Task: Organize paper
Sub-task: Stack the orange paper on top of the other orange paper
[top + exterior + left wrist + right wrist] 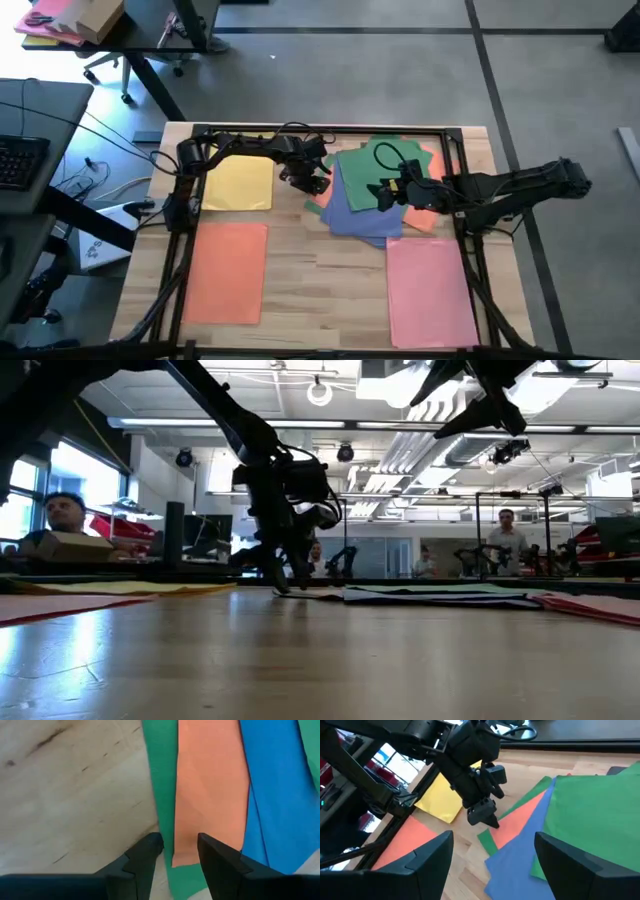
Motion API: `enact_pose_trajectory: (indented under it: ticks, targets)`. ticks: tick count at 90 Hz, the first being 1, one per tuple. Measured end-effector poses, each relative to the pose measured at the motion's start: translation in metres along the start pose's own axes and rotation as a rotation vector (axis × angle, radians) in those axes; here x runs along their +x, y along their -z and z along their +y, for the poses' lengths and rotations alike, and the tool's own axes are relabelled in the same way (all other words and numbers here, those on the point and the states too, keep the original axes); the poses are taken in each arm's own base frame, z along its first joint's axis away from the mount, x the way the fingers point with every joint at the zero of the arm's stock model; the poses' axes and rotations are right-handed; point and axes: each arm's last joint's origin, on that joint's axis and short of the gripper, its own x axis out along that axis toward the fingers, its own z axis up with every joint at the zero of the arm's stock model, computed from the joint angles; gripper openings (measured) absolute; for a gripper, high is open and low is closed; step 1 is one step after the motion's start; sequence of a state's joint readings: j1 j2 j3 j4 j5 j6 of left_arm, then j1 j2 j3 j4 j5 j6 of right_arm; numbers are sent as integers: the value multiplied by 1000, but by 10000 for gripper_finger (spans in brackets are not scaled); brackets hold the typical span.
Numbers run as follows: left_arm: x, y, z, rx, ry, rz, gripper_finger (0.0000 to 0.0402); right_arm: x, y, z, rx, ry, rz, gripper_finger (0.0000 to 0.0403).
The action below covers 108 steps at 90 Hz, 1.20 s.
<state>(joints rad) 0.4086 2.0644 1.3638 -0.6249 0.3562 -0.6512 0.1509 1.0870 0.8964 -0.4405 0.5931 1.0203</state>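
The left gripper (318, 184), just left of centre in the high view, stands with its jaws parted a little and holding nothing, their tips at the left edge of the loose pile of coloured paper sheets (385, 190); in the left wrist view the dark fingers (145, 855) straddle the corner of an orange sheet (210, 785) that lies over a green sheet (162, 780) and under a blue sheet (280, 790). The right gripper (383, 193), right of centre in the high view, hangs above that same pile with its jaws spread wide and empty, the broad fingers (425, 865) showing at both lower corners of the right wrist view. The pile sits in the upper middle of the pale wooden surface (320, 270), a large green sheet (600, 815) uppermost. Away from it, single sheets lie flat: a yellow rectangular sheet (238, 184) at upper left, an orange-pink sheet (226, 271) at lower left, and a pink sheet (430, 290) at lower right. In the low view, people (508, 538) show in the room beyond.
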Motion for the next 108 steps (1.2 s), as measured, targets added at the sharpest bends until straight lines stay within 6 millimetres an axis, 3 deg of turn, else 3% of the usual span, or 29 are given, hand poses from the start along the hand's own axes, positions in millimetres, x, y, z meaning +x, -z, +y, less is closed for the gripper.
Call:
enact_pose_trajectory:
  ticks: [23, 71, 108]
  targets:
    - [-13, 3, -7, 27, 69, 0, 131, 0, 0, -1, -4, 7, 1, 264]
    - [-14, 3, -23, 46, 270, 55, 131, 0, 0, -1, -6, 11, 0, 264]
    - [-20, -5, -20, -9, 397, 102, 131, 0, 0, -1, -8, 14, 2, 264]
